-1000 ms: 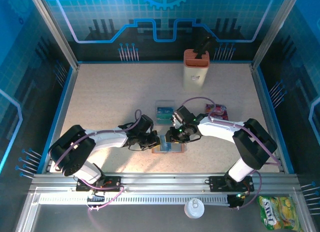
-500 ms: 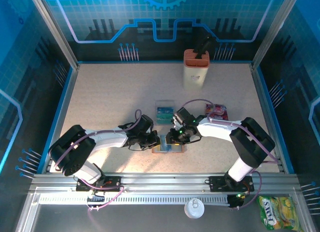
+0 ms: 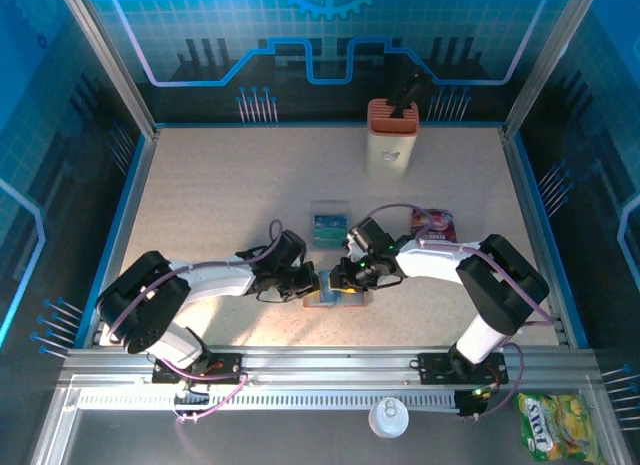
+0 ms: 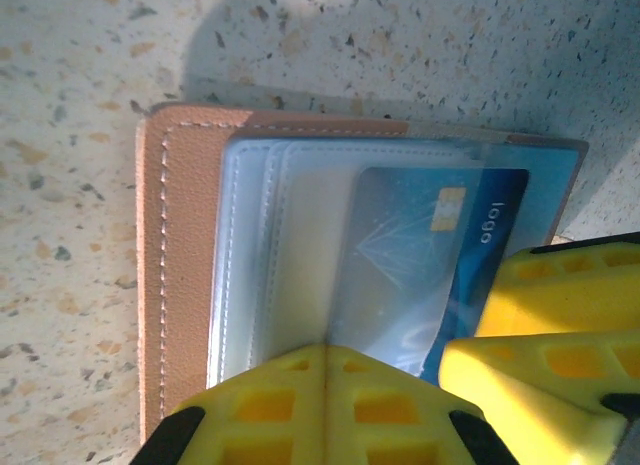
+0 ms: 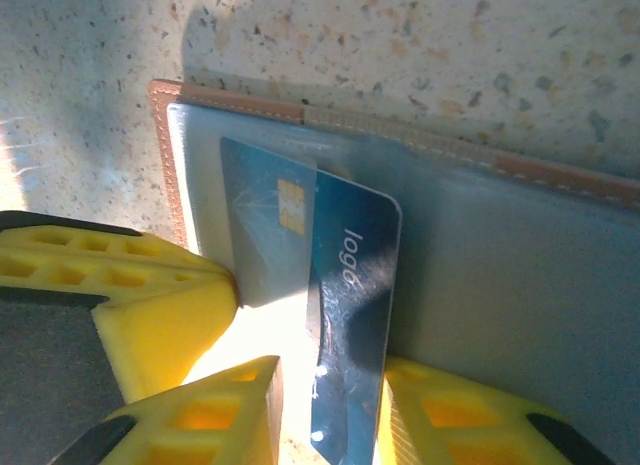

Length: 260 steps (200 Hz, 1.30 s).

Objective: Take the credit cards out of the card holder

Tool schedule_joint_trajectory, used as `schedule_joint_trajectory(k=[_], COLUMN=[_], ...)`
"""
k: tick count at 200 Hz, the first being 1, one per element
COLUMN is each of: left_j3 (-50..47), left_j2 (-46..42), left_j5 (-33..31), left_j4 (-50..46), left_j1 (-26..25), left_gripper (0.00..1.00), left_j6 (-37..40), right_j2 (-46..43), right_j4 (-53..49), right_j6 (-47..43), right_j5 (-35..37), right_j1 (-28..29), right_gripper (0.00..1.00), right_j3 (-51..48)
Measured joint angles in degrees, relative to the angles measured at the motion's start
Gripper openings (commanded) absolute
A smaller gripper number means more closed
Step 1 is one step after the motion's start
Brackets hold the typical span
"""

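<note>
The card holder [image 3: 340, 298] lies open on the table, brown rim [image 4: 180, 265] outside, grey-blue pockets [image 5: 480, 245] inside. One teal-blue credit card [image 5: 355, 295] sticks partly out of a clear pocket, chip end still under the plastic [image 4: 420, 255]. My left gripper [image 3: 314, 283] is shut, its joined yellow tips [image 4: 325, 353] pressing on the holder's pocket edge. My right gripper [image 3: 345, 278] is open and straddles the card's free end [image 5: 332, 367]; the right fingertip touches the card's edge, and a bright gap shows at the other. Another teal card [image 3: 329, 226] lies in a clear box on the table behind.
A purple-red snack packet [image 3: 433, 223] lies right of the boxed card. A tall orange-and-cream box [image 3: 391, 140] stands at the back. In front of the rail lie a white lid [image 3: 389, 417] and a yellow-green packet [image 3: 550, 425]. Blue walls enclose the table.
My right arm has eased slightly left over the holder and its jaws have narrowed a little around the card. The left gripper has stayed put.
</note>
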Motion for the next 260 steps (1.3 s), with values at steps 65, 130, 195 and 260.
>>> schedule_joint_trajectory(k=[65,130,195,260], left_j3=[-2.25,-3.15,-3.15,-2.80], left_j2=[-2.36,-3.50,-3.50,-3.50], left_j5=[-0.63,-0.81,-0.81,-0.81], left_j4=[0.13,-0.11,-0.31,-1.09], left_j1=[0.00,0.13,0.13,0.13], left_gripper=[0.04,0.04,0.04,0.04], left_j6=[-1.40,-1.46,-1.46,-1.44], right_j2=[0.02,0.04,-2.05,-7.08], right_j4=[5.16,7.39,9.75,9.31], right_j6=[3.02,4.02,4.04,4.00], right_j5=[-2.82,-3.21,-3.17,-2.71], right_j1=[-0.11,-0.13,-0.28,-1.79], right_gripper=[0.23,0.13,0.09,0.08], right_j3=[-1.40,-2.51,-5.18,-8.35])
